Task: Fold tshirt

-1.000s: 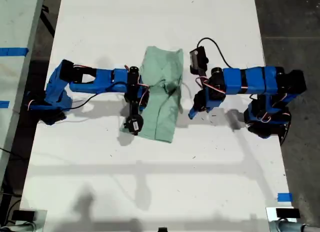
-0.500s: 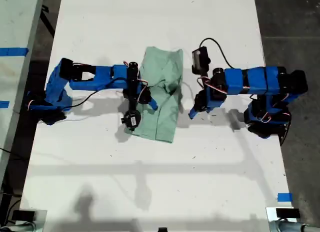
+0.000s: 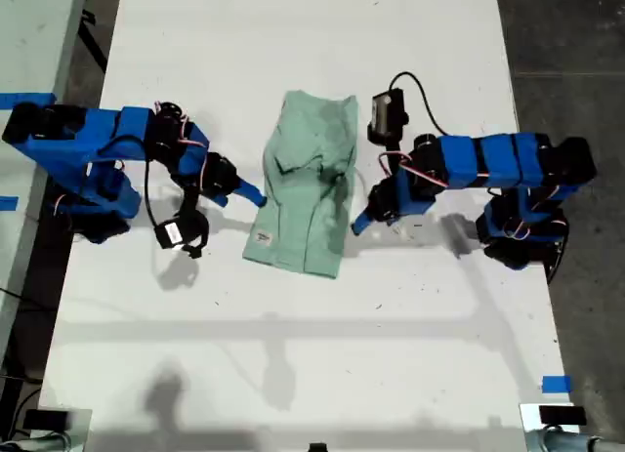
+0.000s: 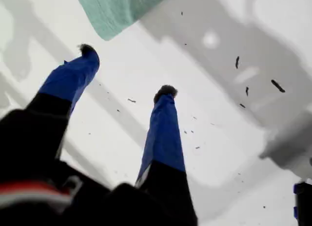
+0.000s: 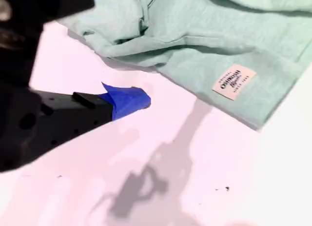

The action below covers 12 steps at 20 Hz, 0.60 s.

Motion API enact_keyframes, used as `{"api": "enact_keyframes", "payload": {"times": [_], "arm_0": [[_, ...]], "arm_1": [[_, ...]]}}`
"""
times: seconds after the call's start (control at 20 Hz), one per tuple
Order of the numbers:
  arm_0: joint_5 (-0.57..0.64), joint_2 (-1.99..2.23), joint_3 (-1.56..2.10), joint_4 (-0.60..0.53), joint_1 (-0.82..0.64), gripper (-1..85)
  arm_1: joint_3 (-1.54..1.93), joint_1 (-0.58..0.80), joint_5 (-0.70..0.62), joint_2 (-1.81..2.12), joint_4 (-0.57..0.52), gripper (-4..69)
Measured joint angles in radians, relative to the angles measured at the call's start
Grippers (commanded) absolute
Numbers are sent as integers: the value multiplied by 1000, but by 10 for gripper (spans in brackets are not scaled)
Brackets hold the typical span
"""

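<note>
- The tshirt point(image 3: 308, 184) lay mid-counter between the two arms, already gathered into a narrow band, with rumpled ridges across its middle.
- Its white tag point(image 3: 262, 239) faced up at the hem corner toward the exterior view's left.
- My first pincer point(image 4: 127, 72) stood with its fingers spread and nothing between them. It hung over bare counter point(image 3: 312, 354), just beside the band's edge on the exterior view's right.
- My second pincer point(image 5: 129, 100) sat clear of the cloth on the side toward the exterior view's left, near the tag. The pincer was parted.
- Judgement: neither pincer held cloth, and a fresh grasp was due, probably for a crosswise fold.
- Recommendation: take the two hem corners at matching points, one pincer each, pinching all layers together so the under-layer is not left behind.
- Recommendation: lift both corners evenly and carry them over in step, or the band will likely skew.
- Risk noted: the middle ridges could trap bulk under the fold, so drawing the cloth lightly taut first would help.
</note>
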Motion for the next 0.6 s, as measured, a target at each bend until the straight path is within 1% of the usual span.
{"api": "enact_keyframes", "payload": {"times": [0.1,0.25,0.45,0.6], "arm_0": [[-48,21,77,-57,38,311],[-61,21,130,-160,64,309],[-61,21,164,-198,69,309],[-61,21,179,-227,91,308]], "arm_1": [[-86,-8,31,-115,-11,322],[-193,-20,78,-288,-49,333],[-344,-51,126,-482,-77,332],[-388,-72,163,-571,-92,332]]}}
